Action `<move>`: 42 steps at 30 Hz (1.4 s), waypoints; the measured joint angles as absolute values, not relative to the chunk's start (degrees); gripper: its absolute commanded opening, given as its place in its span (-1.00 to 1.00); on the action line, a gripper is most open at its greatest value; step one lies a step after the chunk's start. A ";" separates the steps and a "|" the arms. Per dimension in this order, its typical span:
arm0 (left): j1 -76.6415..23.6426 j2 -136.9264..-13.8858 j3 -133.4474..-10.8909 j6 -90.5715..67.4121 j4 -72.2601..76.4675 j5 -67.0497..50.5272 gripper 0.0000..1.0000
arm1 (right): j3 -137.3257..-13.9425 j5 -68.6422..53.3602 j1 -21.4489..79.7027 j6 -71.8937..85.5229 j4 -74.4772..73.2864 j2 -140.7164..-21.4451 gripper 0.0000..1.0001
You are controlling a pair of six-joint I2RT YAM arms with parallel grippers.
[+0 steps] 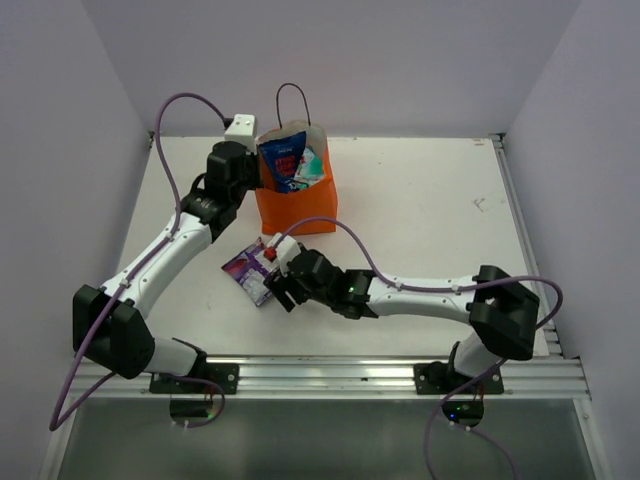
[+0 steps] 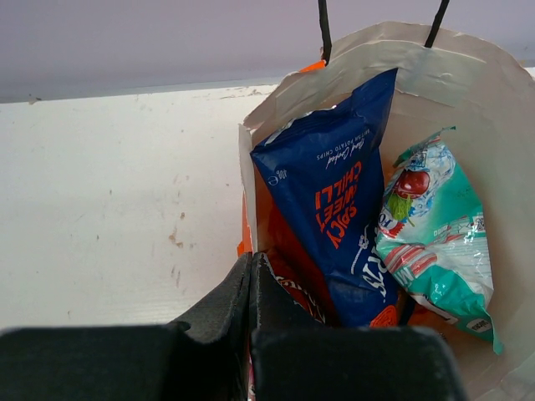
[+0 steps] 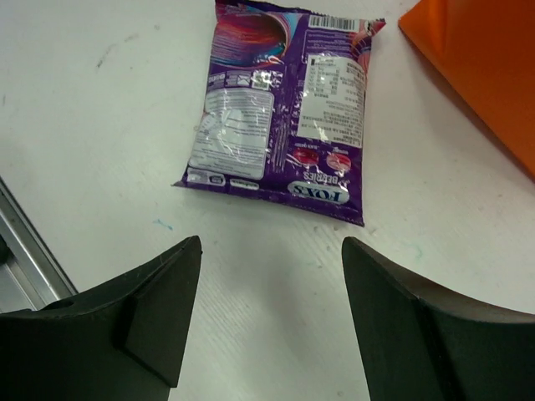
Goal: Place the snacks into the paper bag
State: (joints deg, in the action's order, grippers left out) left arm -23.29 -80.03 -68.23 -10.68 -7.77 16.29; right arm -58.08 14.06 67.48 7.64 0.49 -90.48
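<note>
The orange paper bag stands upright at the back middle of the table. My left gripper is shut on its left wall, and the left wrist view shows the fingertips pinched on the rim. Inside the bag are a dark blue bag, a small teal pack and a red packet low down, mostly hidden. The small purple pack lies flat on the table. My right gripper is open and empty, just short of the pack's near edge.
The white box at the back left beside the bag is part of my left arm. A metal rail runs along the table's front edge and another along the right side. The bag's orange side is close behind the purple pack.
</note>
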 measured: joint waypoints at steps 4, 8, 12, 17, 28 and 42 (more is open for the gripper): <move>-23.29 -80.03 -68.23 -10.66 -7.77 16.29 -1.00 | -58.92 13.58 67.61 8.73 4.01 -93.23 0.43; -23.29 -80.03 -68.23 -10.68 -7.77 16.29 -1.00 | -62.59 13.43 67.59 9.23 8.03 -97.65 0.43; -23.27 -80.03 -68.23 -10.68 -7.77 16.29 -1.00 | -66.87 12.95 67.59 9.52 9.98 -104.33 0.43; -23.29 -80.03 -68.23 -10.68 -7.77 16.29 -1.00 | -70.87 12.67 67.59 10.04 9.91 -112.44 0.30; -23.27 -80.03 -68.23 -10.68 -7.77 16.29 -1.00 | -71.26 15.84 67.59 10.33 8.40 -115.13 -0.11; -23.29 -80.03 -68.23 -10.68 -7.77 16.29 -1.00 | -71.88 20.53 67.96 9.13 8.78 -116.31 0.51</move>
State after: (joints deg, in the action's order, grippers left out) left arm -23.29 -80.03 -68.23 -10.68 -7.77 16.29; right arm -71.88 20.53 67.96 9.13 8.78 -116.31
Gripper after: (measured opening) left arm 0.005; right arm 0.728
